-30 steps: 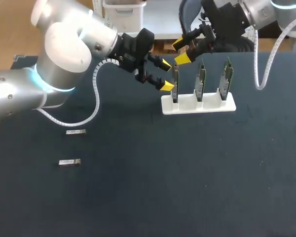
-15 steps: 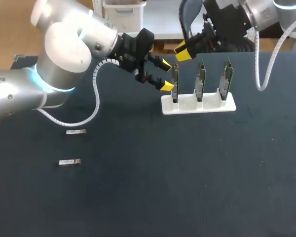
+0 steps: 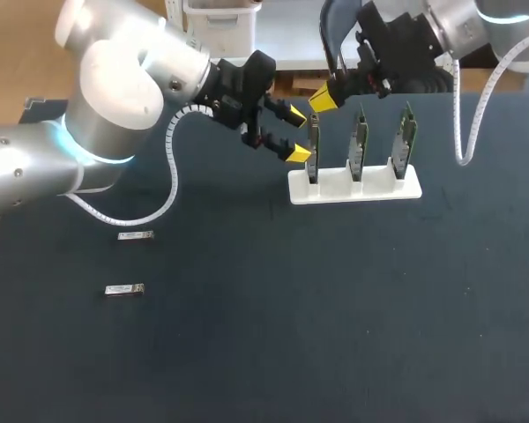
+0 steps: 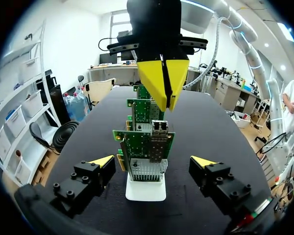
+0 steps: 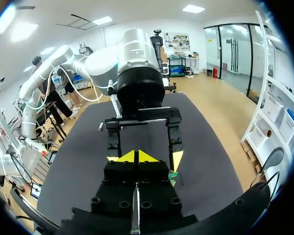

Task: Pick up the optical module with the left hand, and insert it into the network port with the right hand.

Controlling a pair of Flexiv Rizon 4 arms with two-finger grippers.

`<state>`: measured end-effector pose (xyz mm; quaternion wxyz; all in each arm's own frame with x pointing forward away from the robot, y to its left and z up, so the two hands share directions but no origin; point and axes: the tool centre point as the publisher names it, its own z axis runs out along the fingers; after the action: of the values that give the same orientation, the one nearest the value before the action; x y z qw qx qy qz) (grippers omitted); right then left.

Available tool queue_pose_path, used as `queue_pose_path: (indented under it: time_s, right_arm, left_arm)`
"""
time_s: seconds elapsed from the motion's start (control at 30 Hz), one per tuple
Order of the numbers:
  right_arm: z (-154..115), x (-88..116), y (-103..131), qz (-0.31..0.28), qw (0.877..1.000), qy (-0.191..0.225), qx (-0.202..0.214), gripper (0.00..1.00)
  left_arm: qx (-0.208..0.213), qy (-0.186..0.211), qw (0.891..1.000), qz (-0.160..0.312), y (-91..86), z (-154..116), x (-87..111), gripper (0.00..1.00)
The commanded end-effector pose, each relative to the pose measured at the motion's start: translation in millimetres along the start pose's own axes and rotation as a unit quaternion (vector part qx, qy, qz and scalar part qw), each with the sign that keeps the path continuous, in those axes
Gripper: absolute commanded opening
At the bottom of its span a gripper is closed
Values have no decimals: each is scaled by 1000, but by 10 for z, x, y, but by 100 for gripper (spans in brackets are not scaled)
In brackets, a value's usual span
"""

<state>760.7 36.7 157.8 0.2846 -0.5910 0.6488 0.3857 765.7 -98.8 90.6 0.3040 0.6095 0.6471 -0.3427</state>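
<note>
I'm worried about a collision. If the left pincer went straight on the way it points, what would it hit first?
Probably the nearest green circuit board, upright in the white plastic holder, dead ahead of the open left pincer; the gap to it is unclear.

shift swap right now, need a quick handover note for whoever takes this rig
Left tool: open, empty, fingers either side of the end card on the white stand.
Right tool: shut, tips together, nothing seen in it, above that card.
Two optical modules lie on the table, away from both tools.
Done: a module put in the card's port.
Left to do: right tool pushes the module fully into the network port atop the card.
</note>
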Motion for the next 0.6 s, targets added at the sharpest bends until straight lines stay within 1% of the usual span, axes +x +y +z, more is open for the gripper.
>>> queue_pose_path:
  time_s: [0.03,0.6]
  right_arm:
    - [28,17,-12,2,1000,5,1,0]
    - [82,106,-41,15,1000,16,-2,0]
  left_arm:
    - [0,1,1000,0,6,7,-4,100]
    - [0,1,1000,0,6,7,-4,100]
